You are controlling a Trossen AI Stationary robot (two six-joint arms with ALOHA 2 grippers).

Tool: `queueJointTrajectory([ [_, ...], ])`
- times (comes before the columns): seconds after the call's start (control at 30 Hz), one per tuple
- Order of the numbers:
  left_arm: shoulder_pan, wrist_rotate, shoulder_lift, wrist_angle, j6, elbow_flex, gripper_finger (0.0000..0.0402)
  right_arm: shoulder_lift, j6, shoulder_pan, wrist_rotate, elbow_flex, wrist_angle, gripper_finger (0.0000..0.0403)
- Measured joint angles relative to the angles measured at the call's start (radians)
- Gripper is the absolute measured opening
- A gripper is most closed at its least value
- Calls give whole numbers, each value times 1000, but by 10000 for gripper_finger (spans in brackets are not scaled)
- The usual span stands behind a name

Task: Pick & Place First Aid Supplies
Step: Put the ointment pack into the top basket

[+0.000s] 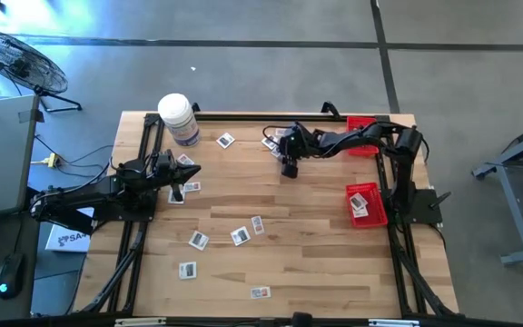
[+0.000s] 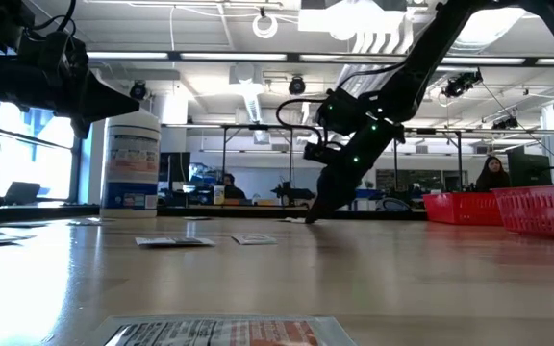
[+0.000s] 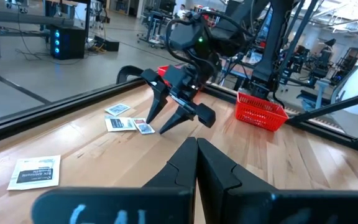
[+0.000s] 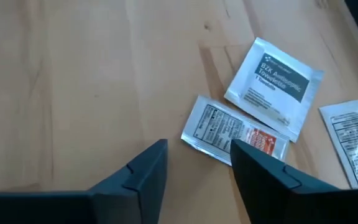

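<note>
Small white packets lie flat and scattered over the wooden table (image 1: 280,254), such as one (image 1: 198,240) near the middle. My right gripper (image 4: 197,163) is open, pointing down low over the far middle of the table (image 1: 289,167). Under it lie a red-printed packet (image 4: 235,134) and a dark-printed packet (image 4: 273,78), with a third (image 4: 353,146) beside them. My left gripper (image 3: 196,152) is shut on nothing and hovers at the table's left (image 1: 187,171), over packets (image 1: 192,188). My right gripper comes from above, pointing down. One fingertip (image 4: 253,165) overlaps the near edge of the red-printed packet (image 4: 229,149), which lies flat on the table. I cannot tell whether the fingertip touches it.
A big white jar (image 1: 178,118) stands at the far left corner. One red basket (image 1: 375,216) at the right edge holds packets; another red basket (image 1: 361,127) sits at the far right. People sit at desks in the room behind the table.
</note>
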Motion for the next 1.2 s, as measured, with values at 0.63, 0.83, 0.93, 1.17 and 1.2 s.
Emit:
queueJointTrajectory([
  [0.63,0,0,0,0,0,0,1,2,263,2,119,-2,81,167],
  [0.83,0,0,0,0,0,0,1,8,265,0,226,-2,108,167],
  [0.93,0,0,0,0,0,0,1,30,240,3,236,-2,110,167],
  [1.17,0,0,0,0,0,0,1,24,206,42,189,0,61,167],
  [1.2,0,0,0,0,0,0,1,24,207,49,173,1,42,167],
])
